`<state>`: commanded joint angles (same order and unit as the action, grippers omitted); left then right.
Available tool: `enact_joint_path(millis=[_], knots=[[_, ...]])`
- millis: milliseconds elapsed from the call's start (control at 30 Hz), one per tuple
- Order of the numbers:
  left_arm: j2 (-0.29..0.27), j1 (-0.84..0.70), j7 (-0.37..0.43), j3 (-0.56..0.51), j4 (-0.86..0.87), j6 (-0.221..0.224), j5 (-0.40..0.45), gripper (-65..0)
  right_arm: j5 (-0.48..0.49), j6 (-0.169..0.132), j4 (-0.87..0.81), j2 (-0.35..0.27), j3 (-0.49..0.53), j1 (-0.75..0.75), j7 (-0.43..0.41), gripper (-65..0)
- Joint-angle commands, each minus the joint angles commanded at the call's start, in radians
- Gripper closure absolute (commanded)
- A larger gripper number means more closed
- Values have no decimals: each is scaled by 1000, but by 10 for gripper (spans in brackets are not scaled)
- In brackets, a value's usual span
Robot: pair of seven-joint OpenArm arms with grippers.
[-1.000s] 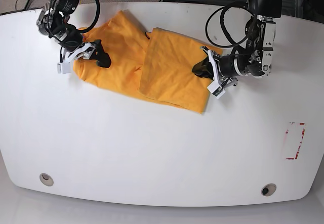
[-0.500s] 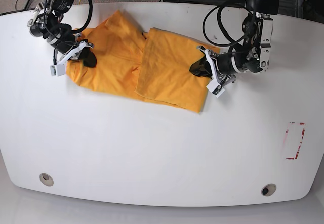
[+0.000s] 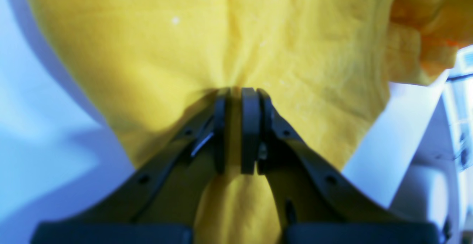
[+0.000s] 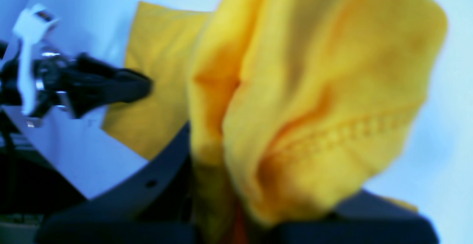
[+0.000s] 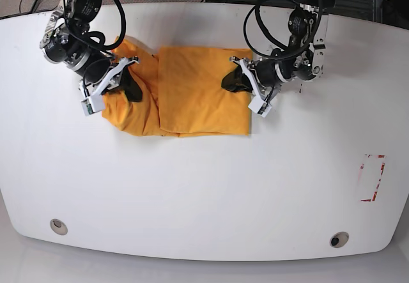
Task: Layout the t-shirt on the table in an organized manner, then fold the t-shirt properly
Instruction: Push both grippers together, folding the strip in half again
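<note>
Left gripper [image 5: 235, 82] pinches the shirt [image 5: 192, 98] at one edge; right gripper [image 5: 130, 90] clamps bunched cloth at the opposite side. Shirt lies crumpled on the table [image 5: 204, 187]. Draw both grips apart evenly, low, to flatten it.

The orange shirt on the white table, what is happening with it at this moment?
Two robot arms are handling the t-shirt on the table. The left gripper has its jaws shut on the cloth at one edge, and the right gripper holds a bunched part at the opposite side. The shirt lies partly folded, one flat panel over a crumpled part.
</note>
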<state>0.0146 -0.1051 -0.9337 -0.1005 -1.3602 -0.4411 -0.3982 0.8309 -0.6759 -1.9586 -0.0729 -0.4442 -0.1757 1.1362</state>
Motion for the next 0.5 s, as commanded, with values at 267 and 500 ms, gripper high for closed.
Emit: enact_joint_path(millis=[267, 500], knots=[[-55, 0, -32, -3, 0, 3, 5, -42, -23, 0, 2, 11, 141, 21, -37, -6], [-61, 2, -32, -3, -2, 3, 0, -42, -189, 8, 6, 18, 288, 28, -110, -8]])
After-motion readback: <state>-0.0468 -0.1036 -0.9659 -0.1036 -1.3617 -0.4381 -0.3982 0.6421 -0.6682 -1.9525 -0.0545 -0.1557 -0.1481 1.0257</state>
